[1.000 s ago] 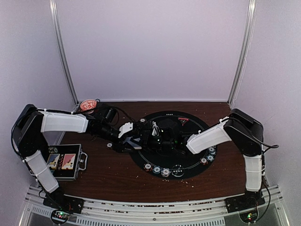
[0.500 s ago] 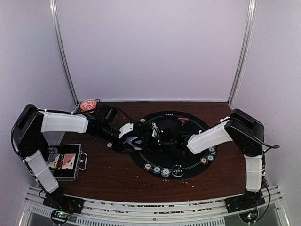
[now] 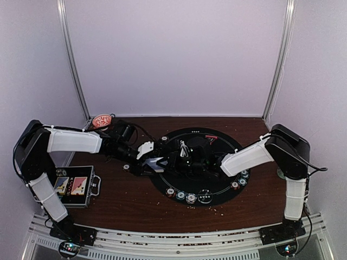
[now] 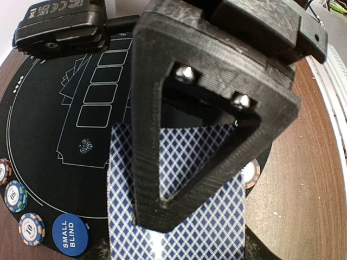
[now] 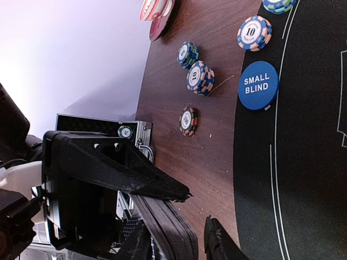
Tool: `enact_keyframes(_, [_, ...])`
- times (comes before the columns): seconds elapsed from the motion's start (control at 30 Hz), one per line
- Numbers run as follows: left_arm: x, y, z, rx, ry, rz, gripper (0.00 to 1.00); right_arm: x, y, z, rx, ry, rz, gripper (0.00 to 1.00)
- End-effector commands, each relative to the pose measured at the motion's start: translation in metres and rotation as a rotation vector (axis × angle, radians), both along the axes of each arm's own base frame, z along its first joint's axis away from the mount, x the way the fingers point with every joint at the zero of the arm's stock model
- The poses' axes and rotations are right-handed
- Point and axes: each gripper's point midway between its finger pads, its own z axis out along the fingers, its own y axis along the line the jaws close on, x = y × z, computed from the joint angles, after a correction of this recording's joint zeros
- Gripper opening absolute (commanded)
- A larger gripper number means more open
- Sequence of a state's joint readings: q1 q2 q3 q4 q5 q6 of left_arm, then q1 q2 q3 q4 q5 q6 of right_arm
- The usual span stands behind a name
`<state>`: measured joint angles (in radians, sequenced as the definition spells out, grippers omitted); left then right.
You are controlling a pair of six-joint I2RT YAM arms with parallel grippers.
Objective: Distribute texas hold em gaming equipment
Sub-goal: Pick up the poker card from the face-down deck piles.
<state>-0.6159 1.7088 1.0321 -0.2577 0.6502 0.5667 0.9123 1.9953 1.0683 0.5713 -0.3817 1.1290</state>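
My left gripper (image 3: 153,161) is shut on a deck of blue-diamond-backed playing cards (image 4: 179,216) and holds it over the left edge of the round black mat (image 3: 217,189). In the right wrist view the deck (image 5: 171,230) shows edge-on under the left gripper's black finger. My right gripper (image 5: 176,246) is open, with its fingers either side of the deck's end, the right finger apart from it. Striped chips (image 3: 180,195) lie along the mat's near rim, and a blue SMALL BLIND button at its back left rim. A red-triangle marker (image 3: 210,139) lies at the far rim.
A black case (image 3: 73,187) with two card packs lies open at the left front. A red bowl (image 3: 101,120) stands at the back left. Loose chips (image 5: 198,77) lie on the wood left of the mat, and more chips (image 3: 243,177) on its right rim.
My right arm has drawn back a little to the right, away from the left gripper. The left arm and the deck have stayed in place.
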Motion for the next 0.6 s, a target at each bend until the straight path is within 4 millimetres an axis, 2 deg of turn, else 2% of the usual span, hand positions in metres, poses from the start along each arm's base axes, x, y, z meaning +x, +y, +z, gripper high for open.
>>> enact_keyframes(0.0, [0.000,-0.003,0.020,-0.054,-0.033,-0.015,0.60,0.005,-0.017,-0.010,-0.059,0.006,-0.048,0.33])
enact_keyframes(0.57, [0.001,-0.003,0.015,-0.041,-0.031,-0.012,0.59,-0.003,-0.023,0.007,-0.056,-0.024,-0.022,0.24])
